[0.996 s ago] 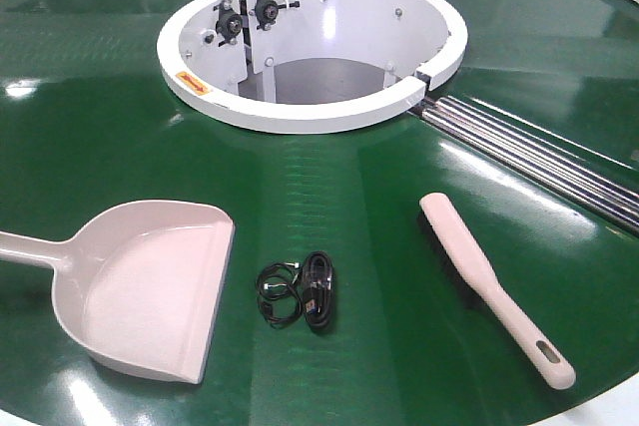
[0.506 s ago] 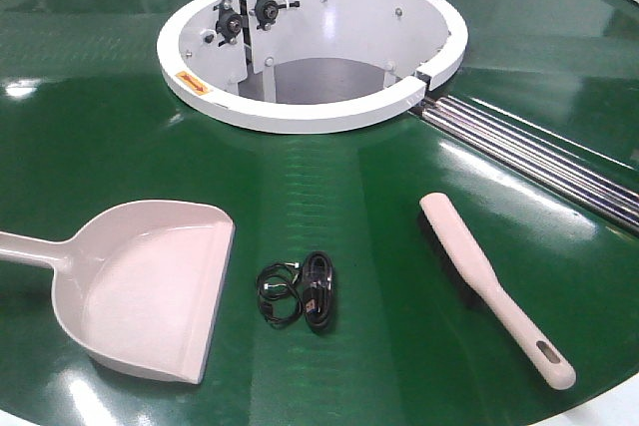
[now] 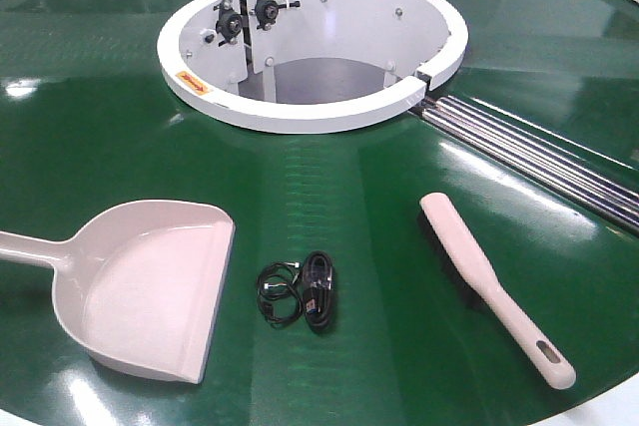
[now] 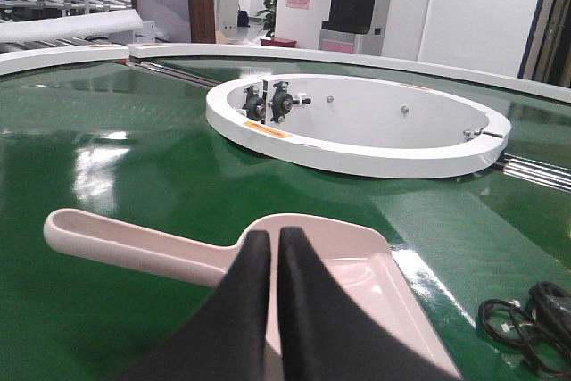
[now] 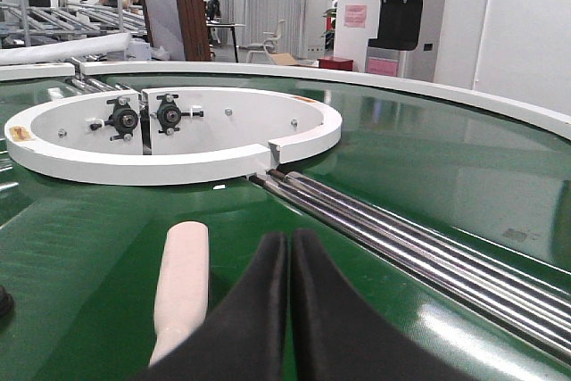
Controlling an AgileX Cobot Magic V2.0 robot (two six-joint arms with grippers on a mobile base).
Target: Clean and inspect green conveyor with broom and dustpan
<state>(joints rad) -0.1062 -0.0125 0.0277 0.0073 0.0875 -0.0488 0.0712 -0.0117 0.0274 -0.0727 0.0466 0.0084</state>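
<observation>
Bright overhead glare on green conveyor (image 3: 329, 177)

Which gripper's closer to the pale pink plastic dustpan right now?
Left. The pale pink plastic scoop-shaped dustpan lies just ahead of the left gripper; the right gripper sits by the flat pale pink broom instead.

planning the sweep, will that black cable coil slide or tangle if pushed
Probably floppy: the cable coil lies in loose thin loops, so it may snag on the broom. Likely light, and the green conveyor looks glossy, so it should slide.
</observation>
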